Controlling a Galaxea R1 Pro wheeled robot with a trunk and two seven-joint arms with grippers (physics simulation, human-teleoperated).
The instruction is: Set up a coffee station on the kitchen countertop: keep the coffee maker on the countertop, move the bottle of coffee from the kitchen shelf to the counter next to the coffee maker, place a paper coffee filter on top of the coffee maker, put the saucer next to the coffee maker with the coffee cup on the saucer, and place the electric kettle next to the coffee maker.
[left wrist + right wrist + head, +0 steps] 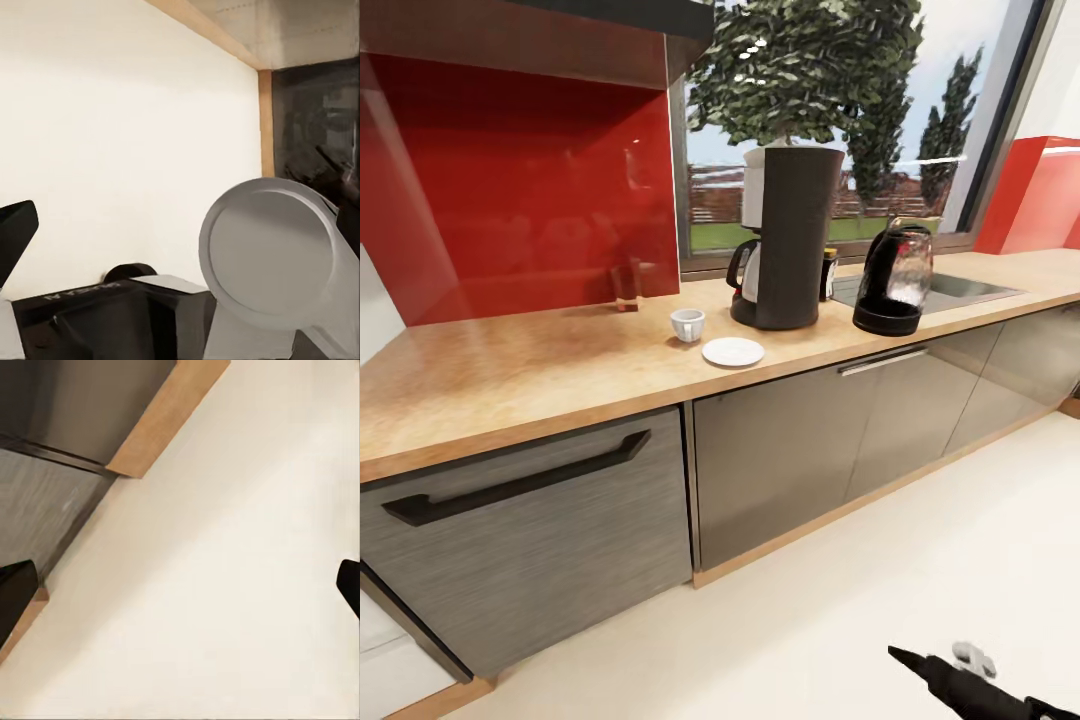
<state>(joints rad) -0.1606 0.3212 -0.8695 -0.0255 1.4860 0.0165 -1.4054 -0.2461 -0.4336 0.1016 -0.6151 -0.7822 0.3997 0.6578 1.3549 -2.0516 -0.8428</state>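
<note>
- Faintly, on the dark housing in the left wrist view, raised mirrored lettering (66, 294), too blurred to read; no brand or label legible elsewhere.
- From the head view: coffee maker (785, 236) upright on the wooden countertop (510, 375), before the window, with a white paper coffee filter (757, 158) seemingly seated at its top.
- Coffee cup (687, 324) on the bare countertop, just beside the saucer (733, 351) and not on it; both in front and to the left of the coffee maker.
- Electric kettle (895, 278) just right of the coffee maker, near the sink (950, 289).
- Small dark bottle of coffee (828, 274), partly hidden, tucked between coffee maker and kettle.
- Brownish glass (624, 285) against the red backsplash (520, 180), well apart from the cup.
- Low at the bottom right, a dark arm part (960, 685) over the pale floor (920, 560).
- From the right wrist view: right gripper (180, 596) spread wide, one finger (15, 592) at each edge, holding nothing, over floor and a cabinet base (165, 416).
- From the left wrist view: left gripper (15, 232) seen as one dark fingertip; wide or narrow cannot be told. A large grey-white disc (271, 255) of robot hardware alongside.
</note>
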